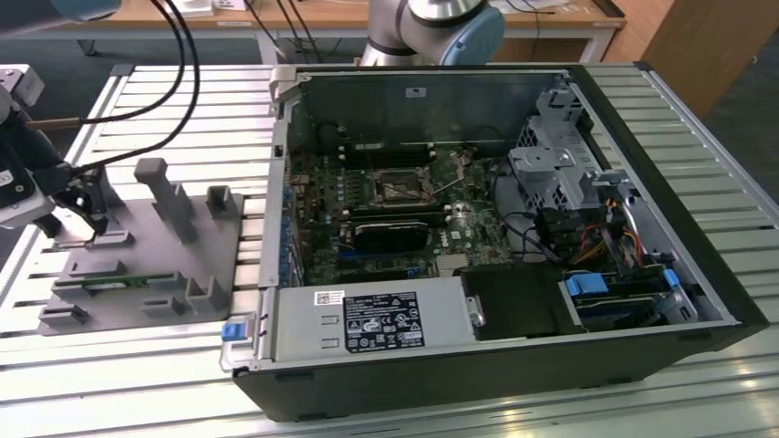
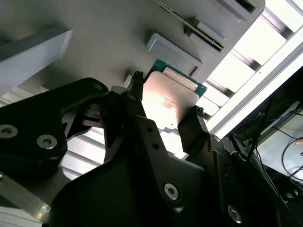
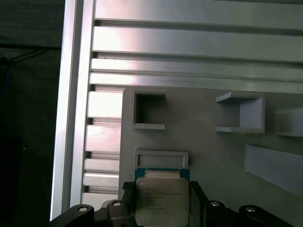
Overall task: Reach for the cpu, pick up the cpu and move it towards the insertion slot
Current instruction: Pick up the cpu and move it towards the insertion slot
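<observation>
"Where's the cpu [image 3: 162, 201]?"
"Pinched by two edges in the gripper [image 2: 166, 94], over the grey fixture [image 1: 134, 274]. It may be hanging just clear of it; hard to tell."
"And the insertion slot [image 1: 399, 189]?"
"Well apart from the fixture, inside the open computer case [image 1: 487, 374]."

In the exterior view the arm's joint [image 1: 432, 26] is a thick silvery-grey cylinder with a blue-grey cap. Two black cables [image 1: 182, 82] run in loose curves towards the wrist. There a pale grey housing [image 1: 17, 193] sits above the dark hand [image 1: 73, 214]. In the second wrist view the hand [image 2: 168, 94] is mostly matte black. Its broad, rounded link plates [image 2: 33, 127] are pinned with silver socket-head screws [image 2: 170, 190]. Its two slim angular fingers [image 2: 137, 113] carry small dark screws at their tips. In the first wrist view the hand [image 3: 162, 194] shows black links dotted with four bright round screw heads [image 3: 215, 204].
</observation>
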